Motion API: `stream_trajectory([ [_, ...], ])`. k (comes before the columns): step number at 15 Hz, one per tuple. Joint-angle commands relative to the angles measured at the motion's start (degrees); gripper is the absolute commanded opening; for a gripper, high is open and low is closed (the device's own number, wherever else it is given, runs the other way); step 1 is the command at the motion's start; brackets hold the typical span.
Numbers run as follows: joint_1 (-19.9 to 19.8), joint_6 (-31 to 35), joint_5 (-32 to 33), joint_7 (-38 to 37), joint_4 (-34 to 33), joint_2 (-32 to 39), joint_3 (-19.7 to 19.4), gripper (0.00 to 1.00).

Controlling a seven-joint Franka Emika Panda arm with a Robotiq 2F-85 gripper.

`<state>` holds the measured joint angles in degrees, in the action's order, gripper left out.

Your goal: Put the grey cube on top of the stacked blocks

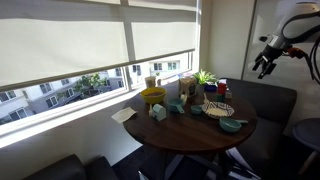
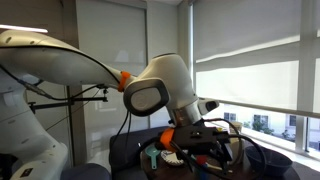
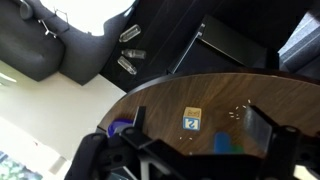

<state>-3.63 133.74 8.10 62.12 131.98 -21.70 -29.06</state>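
Note:
In the wrist view a small block (image 3: 191,120) with a tan top and a blue-and-white lettered face sits on the round wooden table (image 3: 270,90). A blue block (image 3: 226,144) shows partly beside it, behind the gripper body. I cannot pick out a grey cube or a stack in any view. My gripper (image 3: 200,125) is open and empty, its two fingers wide apart, high above the table. In an exterior view the gripper (image 1: 265,60) hangs well above and beside the table (image 1: 245,128). In the other view the arm (image 2: 160,90) fills the picture.
The table carries a yellow bowl (image 1: 152,96), a potted plant (image 1: 205,78), a patterned plate (image 1: 219,109), a teal dish (image 1: 231,125) and small teal items. Dark seats (image 1: 270,100) surround it. A black bag (image 3: 40,40) and bottles (image 3: 130,50) lie on the floor.

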Motion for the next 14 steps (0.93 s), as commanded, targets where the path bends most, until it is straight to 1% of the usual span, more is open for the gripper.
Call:
stream_trajectory([
  [1, 7.92, 3.33, -10.69, 15.46, -5.36, 7.95, -7.71, 1.0],
  [2, 10.15, 3.99, -14.22, 19.18, -6.11, 9.18, -9.66, 1.0],
  [3, 8.22, 4.28, -19.89, 23.77, -7.04, 11.47, -7.61, 1.0],
  [4, 13.21, 4.15, -22.96, 26.77, -8.13, 12.7, -11.61, 1.0],
  [5, 9.3, 2.88, -28.01, 30.56, -9.06, 14.95, -7.34, 1.0],
  [6, 8.74, 2.3, -30.2, 31.85, -9.69, 16.52, -6.21, 1.0],
  [9, 4.01, 2.67, -32.5, 30.94, -9.37, 19.28, -0.52, 1.0],
  [12, -0.86, 3.92, -31.5, 27.1, -6.91, 19.8, 4.81, 1.0],
  [13, -1.96, 4.41, -33.22, 27.74, -6.42, 19.82, 6.01, 1.0],
  [14, -2.72, 5.62, -35.42, 31.6, -5.98, 19.47, 7.23, 1.0],
])
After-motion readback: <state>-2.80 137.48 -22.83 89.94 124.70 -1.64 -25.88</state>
